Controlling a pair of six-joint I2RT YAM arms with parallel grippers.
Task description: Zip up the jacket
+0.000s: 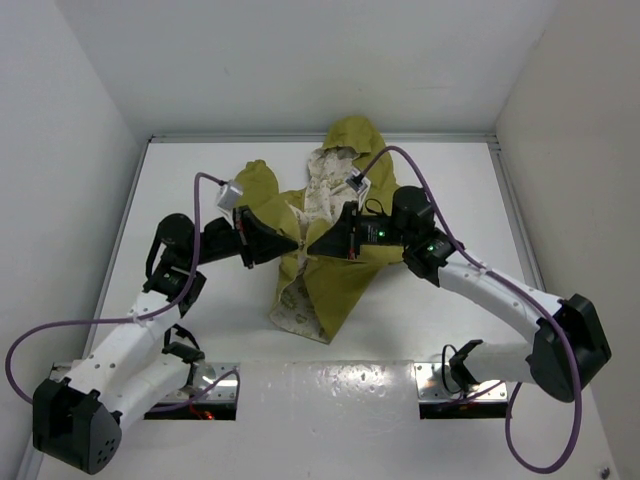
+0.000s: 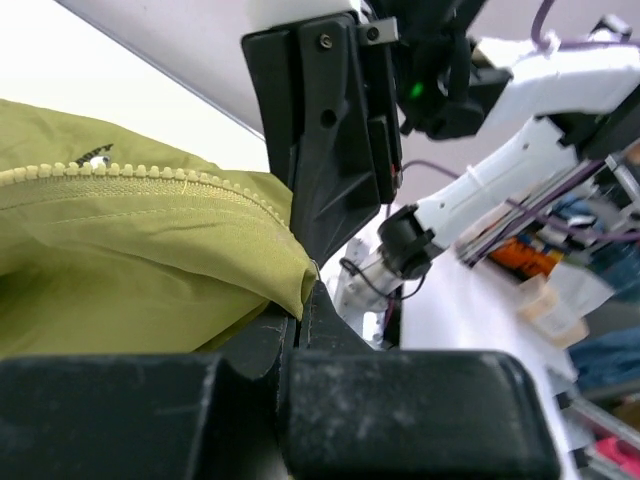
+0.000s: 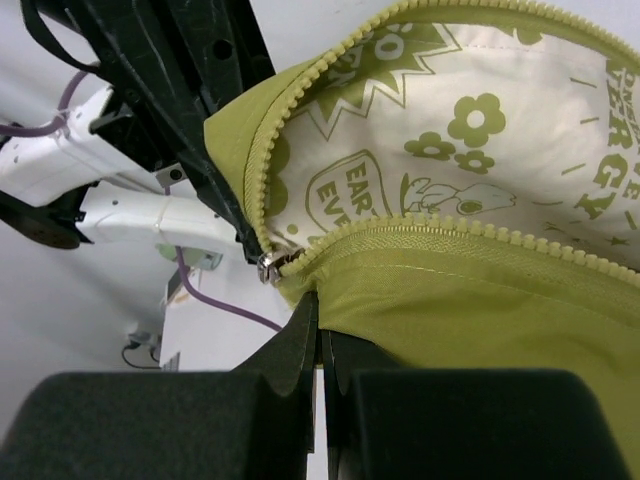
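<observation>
From 9 o'clock the left end effector (image 1: 295,243), from 3 o'clock the right end effector (image 1: 311,247), each clamped tight on the jacket (image 1: 345,275) by its zipper edge.

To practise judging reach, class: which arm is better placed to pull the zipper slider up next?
Probably left. The zipper slider sits just beside the right gripper, which pinches the jacket. The left gripper grips the slider's pull, the right one a likely anchor.

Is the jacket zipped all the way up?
No, on the jacket the zipper gapes open beyond the slider, the printed lining showing between the teeth.
</observation>
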